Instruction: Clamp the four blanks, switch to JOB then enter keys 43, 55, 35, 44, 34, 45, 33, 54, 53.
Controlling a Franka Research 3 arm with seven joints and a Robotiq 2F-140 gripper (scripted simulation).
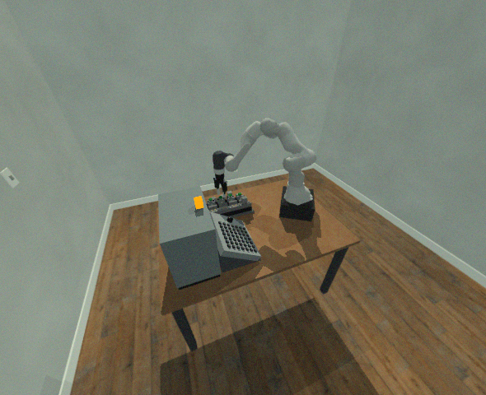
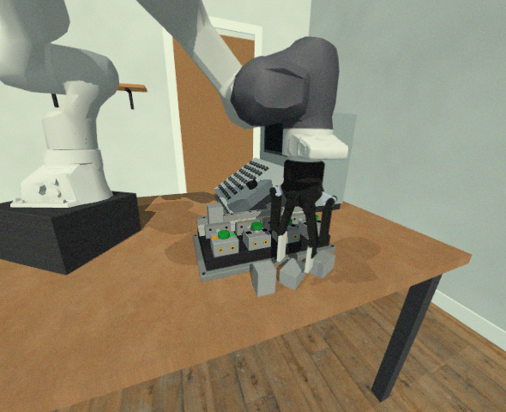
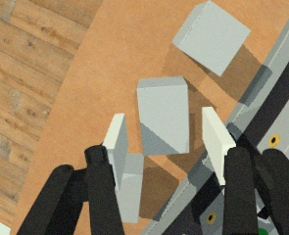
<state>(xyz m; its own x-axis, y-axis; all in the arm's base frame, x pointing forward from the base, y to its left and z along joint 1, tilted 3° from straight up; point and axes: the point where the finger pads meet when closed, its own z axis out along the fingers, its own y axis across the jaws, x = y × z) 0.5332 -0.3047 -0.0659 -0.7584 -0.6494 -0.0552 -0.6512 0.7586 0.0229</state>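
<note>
Pale grey-green walls and a planked floor (image 1: 137, 293) (image 2: 315, 354) (image 3: 33, 64) around a brown counter (image 1: 273, 230) (image 2: 133, 310) (image 3: 85, 122). On the counter, the four-station vise fixture (image 1: 236, 211) (image 2: 224, 273) (image 3: 283, 54); along its outer side, three loose grey blanks: one at the robot-base end of the row (image 2: 263, 279) (image 3: 214, 39), one in the middle (image 2: 292, 274) (image 3: 164, 117), one at the far end (image 2: 322, 263) (image 3: 131, 191). Above the middle blank, jaws (image 1: 221, 194) (image 2: 295, 262) (image 3: 166, 147) spread partway, with a gap on either side of it and no grip. At the fixture's robot-base end, an upright grey block (image 2: 214, 213) in the station, with amber and green lenses lit on the valve block (image 2: 225, 246). Behind the fixture, a sloping keypad (image 1: 236, 238) (image 2: 244, 177) and black selector knob (image 1: 229, 219) (image 2: 250, 184); beside the keypad, the cabinet (image 1: 188, 225), its amber lamp (image 1: 198, 202) lit. Selector setting too small to tell.
</note>
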